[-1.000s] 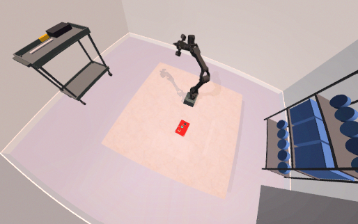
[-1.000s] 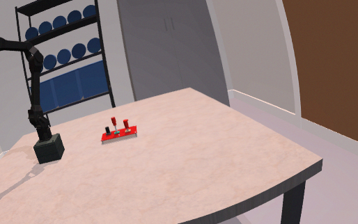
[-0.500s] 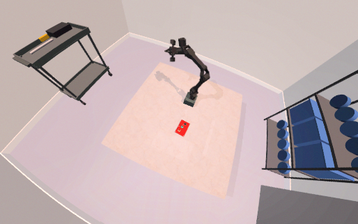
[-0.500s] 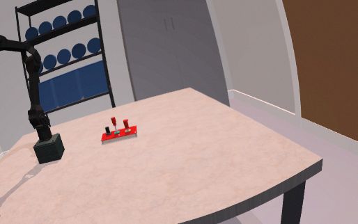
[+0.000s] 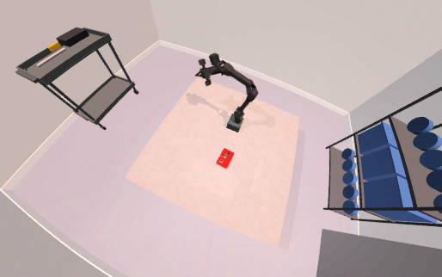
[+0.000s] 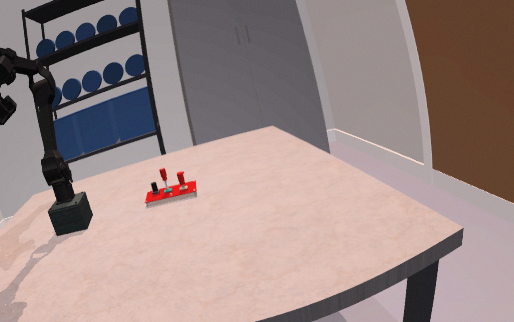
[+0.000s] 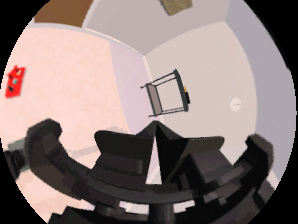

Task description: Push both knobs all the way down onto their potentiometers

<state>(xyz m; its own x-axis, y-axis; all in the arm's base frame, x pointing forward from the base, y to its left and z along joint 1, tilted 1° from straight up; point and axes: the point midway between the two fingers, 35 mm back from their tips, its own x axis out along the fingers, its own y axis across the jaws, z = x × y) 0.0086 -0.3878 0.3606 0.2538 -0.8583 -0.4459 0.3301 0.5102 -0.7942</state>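
Note:
The red circuit board stands on the table. In the exterior view a red knob sits high on a pale shaft above the teal potentiometer in the middle. A second red knob stands above the tan potentiometer at the right, with a short gap beneath it. A short black knob sits low at the left end. My gripper is shut and empty, raised high and far from the board. In the exterior view the fingertips are not clearly visible.
The arm's dark base stands on the table beside the board. A cart stands beyond the table. A shelf with blue bins and a grey cabinet are farther off.

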